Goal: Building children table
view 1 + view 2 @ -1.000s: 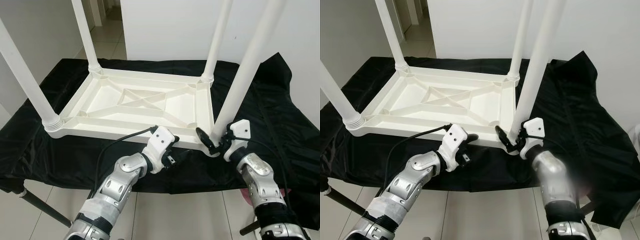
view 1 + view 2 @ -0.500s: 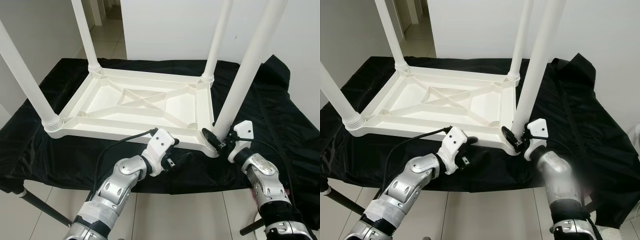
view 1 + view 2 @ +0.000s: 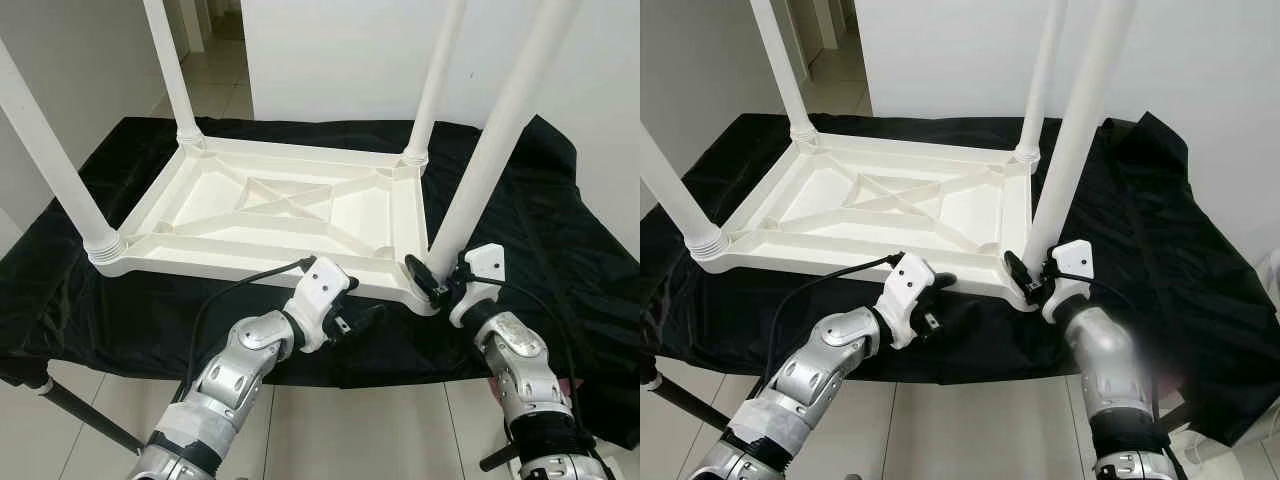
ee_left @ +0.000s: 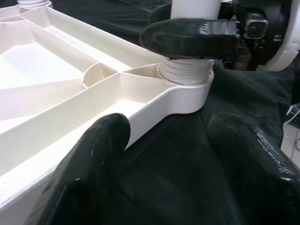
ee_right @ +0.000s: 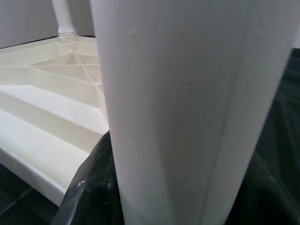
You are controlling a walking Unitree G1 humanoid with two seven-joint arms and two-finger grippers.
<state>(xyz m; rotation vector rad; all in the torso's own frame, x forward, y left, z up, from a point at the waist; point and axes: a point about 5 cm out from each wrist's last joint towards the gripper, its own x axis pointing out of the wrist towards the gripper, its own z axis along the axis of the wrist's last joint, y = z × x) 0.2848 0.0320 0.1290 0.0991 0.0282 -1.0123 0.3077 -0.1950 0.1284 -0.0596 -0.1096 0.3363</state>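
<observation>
A white plastic children's table lies upside down on a black cloth, with its legs pointing up. My right gripper is at the base of the near right leg, shut on it just above the ribbed collar. One of its fingers crosses the front of the leg, and the leg stands between both fingers. My left gripper hovers over the cloth at the table's front rim, left of that corner. It is open and holds nothing; one of its fingers lies against the rim.
The black cloth covers a work table whose front edge runs just under my arms. A dark stand leg slants to the tiled floor at the lower left. A white wall stands behind, with a doorway at the back left.
My right gripper has drawn in closer around the base of the near right leg, and the leg's top leans slightly more to the right. The left gripper has barely moved.
</observation>
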